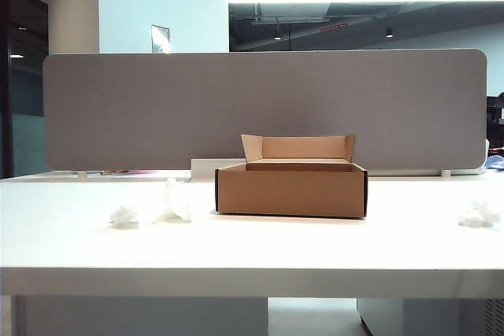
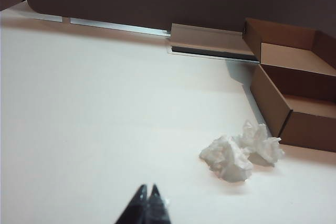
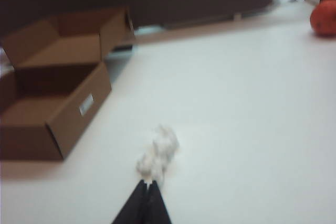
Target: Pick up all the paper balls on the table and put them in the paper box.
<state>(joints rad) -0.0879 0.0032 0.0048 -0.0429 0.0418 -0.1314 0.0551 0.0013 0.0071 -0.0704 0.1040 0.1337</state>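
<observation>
The open brown paper box stands in the middle of the white table, lid flap up at the back. Two paper balls lie left of it, and a third paper ball lies near the table's right edge. Neither arm shows in the exterior view. My left gripper is shut and empty above bare table, short of two paper balls that lie beside the box. My right gripper is shut, its tips just short of a paper ball, with the box off to one side.
A grey fabric partition runs along the back of the table. A low white block sits against it behind the box. A round orange-red object lies far off on the table in the right wrist view.
</observation>
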